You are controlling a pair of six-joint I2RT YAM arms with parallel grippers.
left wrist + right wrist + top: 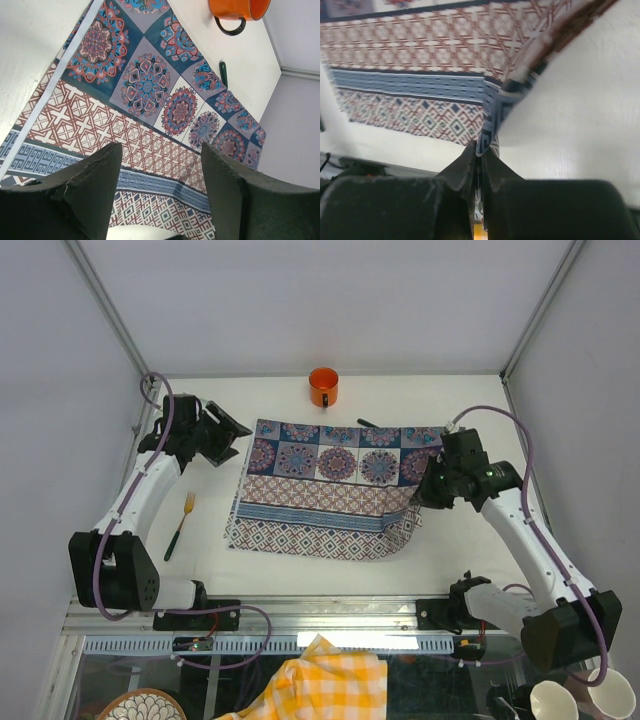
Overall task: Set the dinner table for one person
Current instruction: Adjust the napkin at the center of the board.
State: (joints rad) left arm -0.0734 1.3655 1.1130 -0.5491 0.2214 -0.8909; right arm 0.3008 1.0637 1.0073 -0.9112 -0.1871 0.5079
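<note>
The patterned tile-print cloth [320, 490] lies spread on the white dinner table [300, 575]. My right gripper [428, 490] is shut on the cloth's right edge [492, 117] and lifts it a little, so that edge folds up. My left gripper [232, 430] is open and empty, hovering by the cloth's far left corner; its view looks along the cloth [145, 85]. An orange mug [323, 387] stands behind the cloth and also shows in the left wrist view [237, 10]. A fork [180, 523] with a green handle lies left of the cloth.
A dark slim utensil [366, 423] lies at the cloth's far edge, also visible in the left wrist view [223, 73]. White walls and aluminium rails [110, 315] enclose the table. A yellow checked cloth [320, 680], a patterned bowl [140, 706] and cups [555, 702] sit below the front rail.
</note>
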